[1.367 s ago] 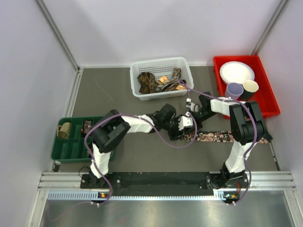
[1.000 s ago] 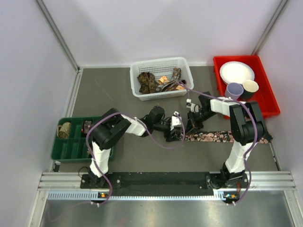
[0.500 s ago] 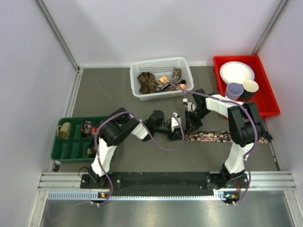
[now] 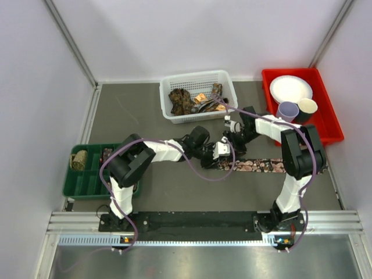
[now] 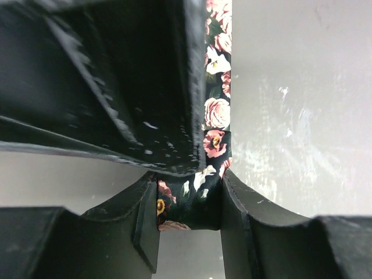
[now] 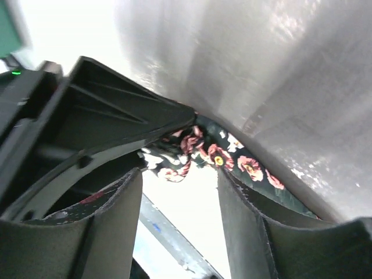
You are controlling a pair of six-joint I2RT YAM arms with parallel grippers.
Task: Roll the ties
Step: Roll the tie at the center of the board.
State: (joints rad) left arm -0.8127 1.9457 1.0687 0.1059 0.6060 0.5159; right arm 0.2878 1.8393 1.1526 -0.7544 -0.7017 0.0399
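**Left gripper pinches the flowered tie's end**

Top view: the left gripper [image 4: 220,152] and the right gripper [image 4: 231,138] meet close together at the middle of the desk [image 4: 151,116]. They are over the left end of a dark flowered tie [image 4: 273,167]. The tie lies flat in a straight strip that runs off to the right. Behind them a white basket [image 4: 197,75] holds more ties [image 4: 186,100] in a loose heap. A green tray [image 4: 87,185] at the left edge has a rolled tie [image 4: 79,160] in a far compartment. A red tray [image 4: 331,125] at the right carries a white plate [image 4: 290,88] and 2 cups [image 4: 287,110].

Left wrist view: the left gripper [image 5: 189,197] is closed on the tie's folded end, which fills the gap and touches both fingers [image 5: 241,221]. The strip [image 5: 216,110] runs away along the desk, beside a black part that crowds the upper left.

Right wrist view: the right gripper [image 6: 180,192] stands open with bright space between its 2 fingers [image 6: 116,232]. The tie [image 6: 218,152] lies just beyond the tips, its end against a black part.
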